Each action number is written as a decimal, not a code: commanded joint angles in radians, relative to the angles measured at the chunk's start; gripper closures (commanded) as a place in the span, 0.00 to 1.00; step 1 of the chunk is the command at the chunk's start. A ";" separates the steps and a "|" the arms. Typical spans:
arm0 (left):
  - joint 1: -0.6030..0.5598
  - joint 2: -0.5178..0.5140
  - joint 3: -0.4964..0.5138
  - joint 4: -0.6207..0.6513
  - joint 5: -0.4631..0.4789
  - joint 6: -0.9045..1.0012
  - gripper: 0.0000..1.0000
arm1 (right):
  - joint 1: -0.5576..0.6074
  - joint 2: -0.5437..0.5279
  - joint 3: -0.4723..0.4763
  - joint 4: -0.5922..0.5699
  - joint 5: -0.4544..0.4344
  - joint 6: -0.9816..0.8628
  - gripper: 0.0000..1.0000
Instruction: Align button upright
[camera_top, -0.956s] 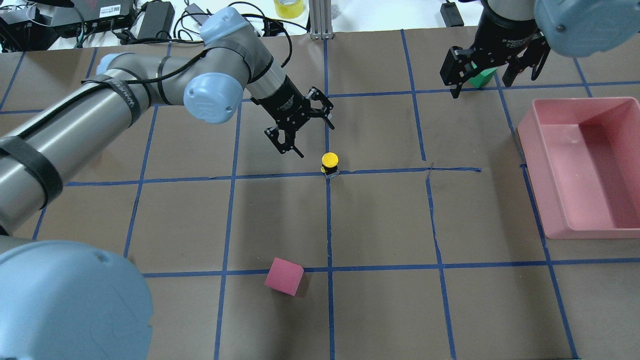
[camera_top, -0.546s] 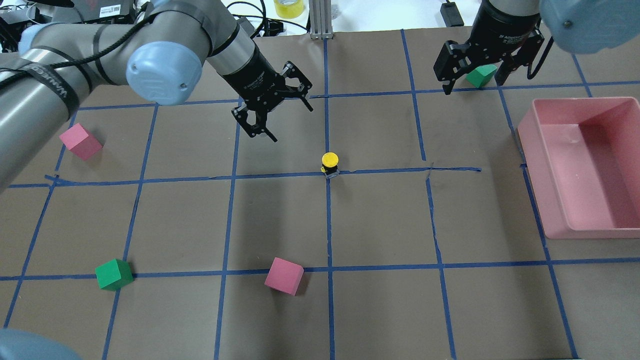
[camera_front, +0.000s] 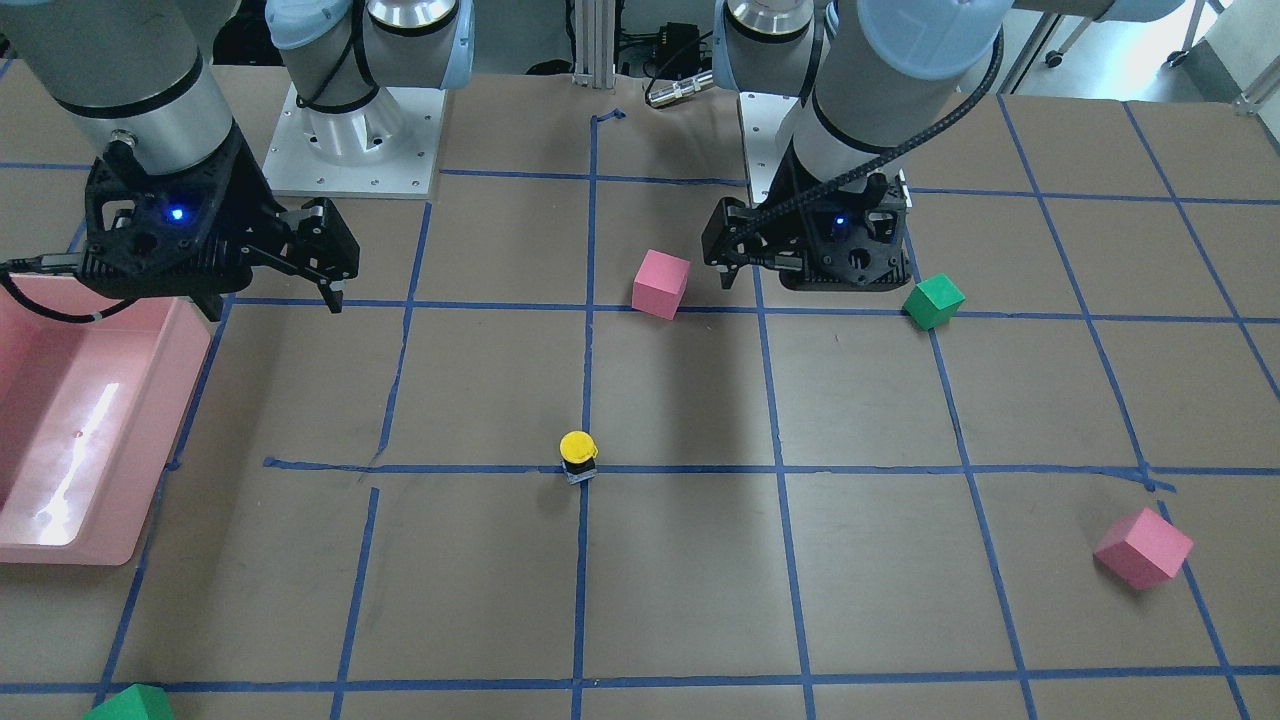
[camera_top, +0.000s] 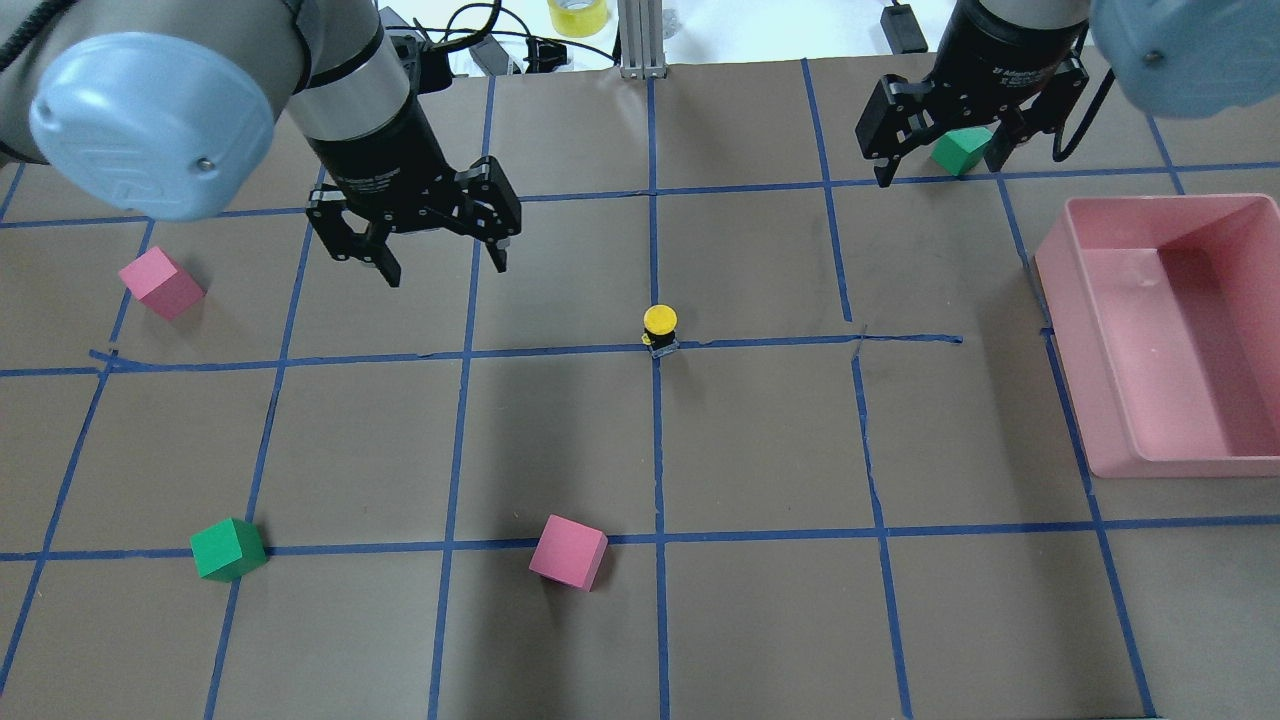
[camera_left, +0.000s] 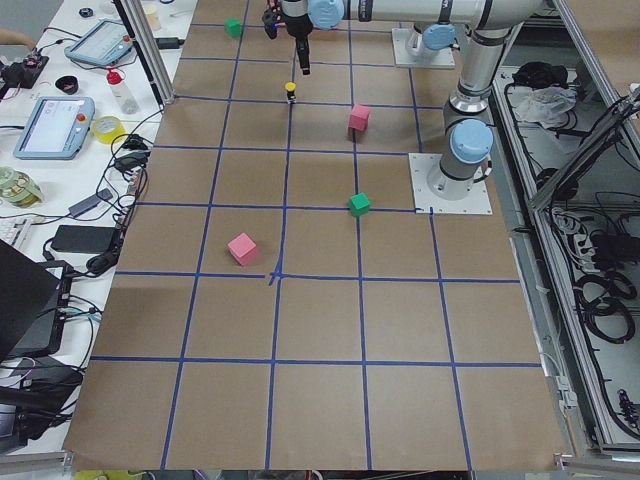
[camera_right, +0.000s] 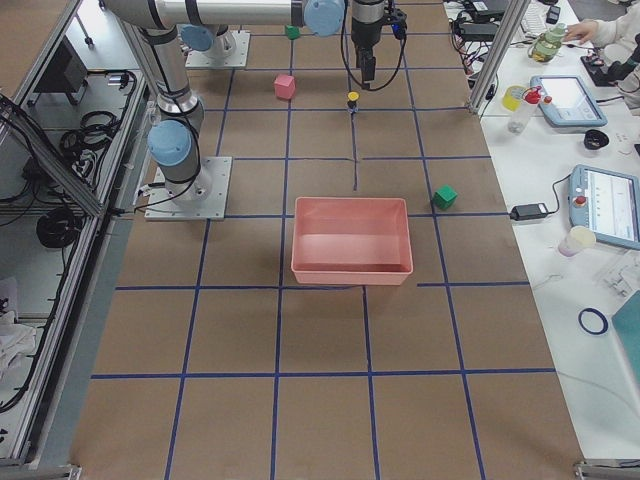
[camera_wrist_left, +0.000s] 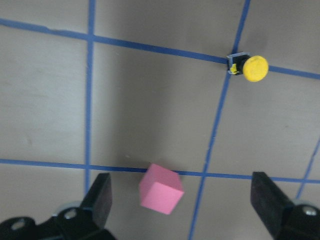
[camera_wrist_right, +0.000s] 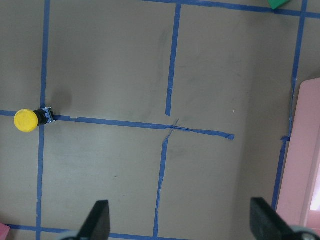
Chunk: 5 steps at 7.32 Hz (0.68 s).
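The button (camera_top: 659, 325) stands on its boxy black base with the yellow cap up, right on a crossing of blue tape lines (camera_top: 560, 351) near the middle of the counter (camera_top: 760, 440). Nothing touches it. The left tool (camera_top: 445, 268) hangs well apart from it on the robot's left, spread wide and empty. The right tool (camera_top: 940, 165) hovers far off toward the back, also spread wide with nothing between its fingers.

Judged from this, the righting step looks done and the task is at or near its end. The next move calls only for keeping both arms clear so that the button is not knocked over.

The base sits flat, since the wrist views show the button upright and close up. In the overhead view the right tool partly covers a green cube (camera_top: 958, 150).
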 joint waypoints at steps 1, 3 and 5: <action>0.067 0.035 -0.007 0.065 0.070 0.261 0.00 | 0.003 -0.007 0.001 0.001 0.002 0.001 0.00; 0.106 0.005 -0.014 0.201 0.075 0.259 0.00 | -0.001 -0.005 0.007 0.000 -0.013 0.001 0.00; 0.104 0.000 -0.034 0.253 0.066 0.244 0.00 | 0.001 -0.005 0.007 0.000 -0.013 0.001 0.00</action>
